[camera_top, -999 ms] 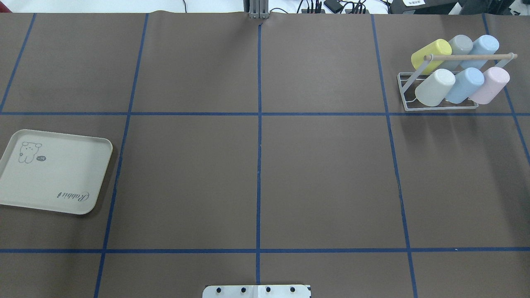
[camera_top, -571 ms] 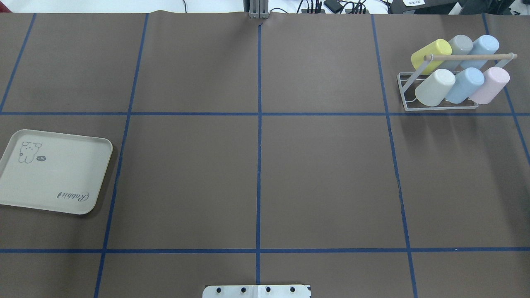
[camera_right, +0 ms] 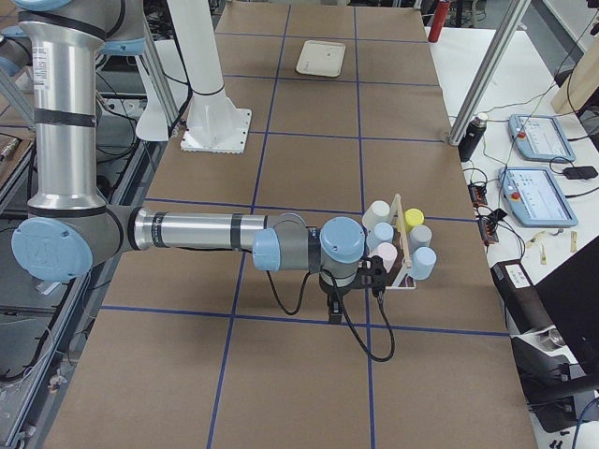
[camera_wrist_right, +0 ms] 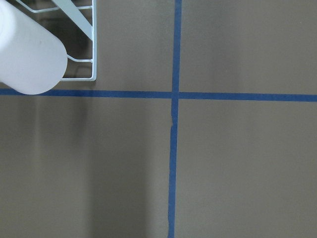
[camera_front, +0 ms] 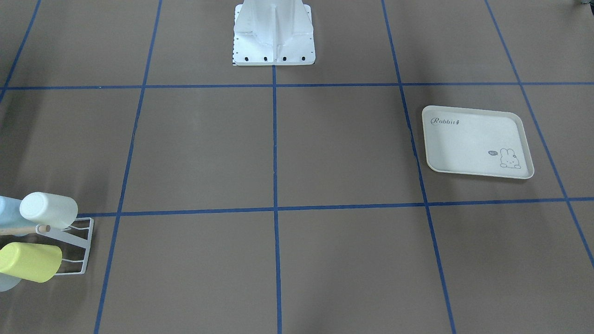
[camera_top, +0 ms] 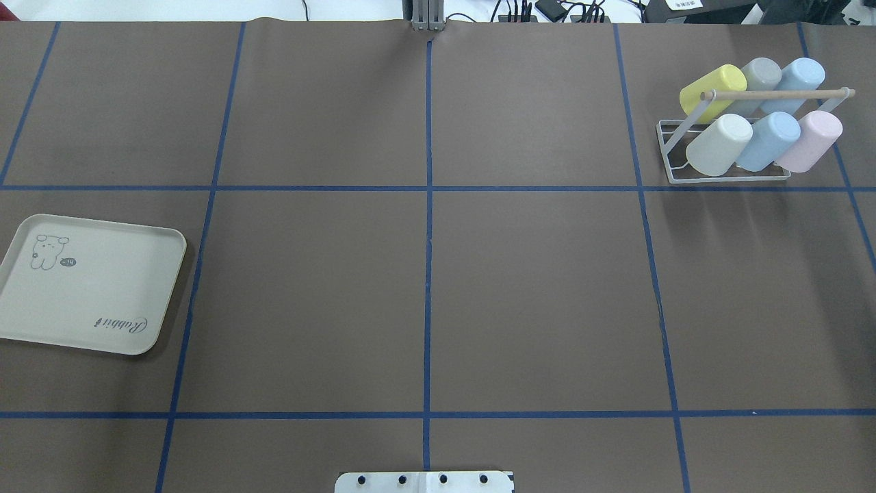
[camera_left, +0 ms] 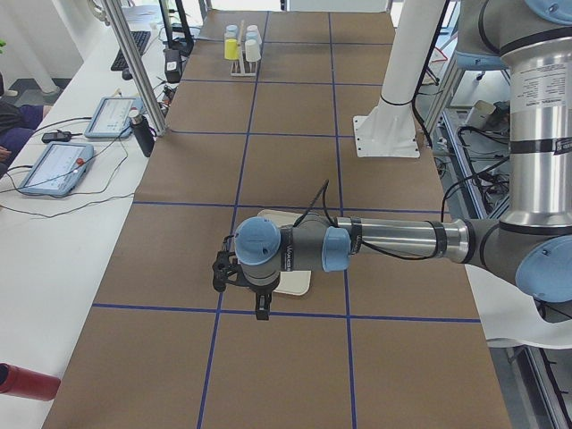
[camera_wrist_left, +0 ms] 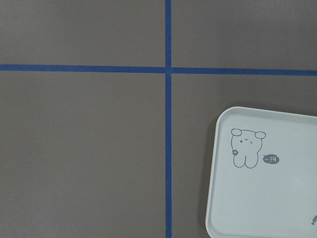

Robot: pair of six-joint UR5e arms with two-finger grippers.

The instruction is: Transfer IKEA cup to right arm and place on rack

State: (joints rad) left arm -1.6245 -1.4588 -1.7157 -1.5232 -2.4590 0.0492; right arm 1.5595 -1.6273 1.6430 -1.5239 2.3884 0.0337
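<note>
The white wire rack [camera_top: 662, 137] with its wooden dowel stands at the far right of the table and carries several pastel IKEA cups: yellow [camera_top: 712, 89], cream [camera_top: 718, 144], pink [camera_top: 811, 140] and others. No cup lies loose on the table. My right arm [camera_right: 187, 229] reaches low over the table, its gripper [camera_right: 334, 316] pointing down just short of the rack [camera_right: 398, 224]. My left gripper [camera_left: 260, 311] hangs beside the cream tray [camera_left: 295, 284]. Both grippers show only in the side views, so I cannot tell whether they are open or shut.
The cream rabbit-print tray [camera_top: 89, 284] lies bare at the left edge. The white robot base [camera_front: 274, 41] stands at the near middle. Blue tape lines grid the brown mat. Tablets and cables sit on the side bench [camera_right: 533, 140].
</note>
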